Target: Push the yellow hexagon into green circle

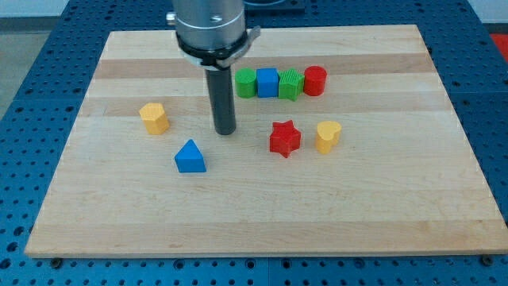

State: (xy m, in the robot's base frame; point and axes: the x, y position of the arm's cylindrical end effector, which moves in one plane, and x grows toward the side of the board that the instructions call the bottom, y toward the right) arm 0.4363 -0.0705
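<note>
The yellow hexagon sits at the view's left on the wooden board. The green circle is the left end of a row near the view's top, touching a blue cube. My tip rests on the board between the two. It is to the right of the yellow hexagon, with a clear gap, and below and slightly left of the green circle. It touches no block.
The row continues with a green star and a red circle. A blue triangle lies below and left of my tip. A red star and a yellow heart lie to its right.
</note>
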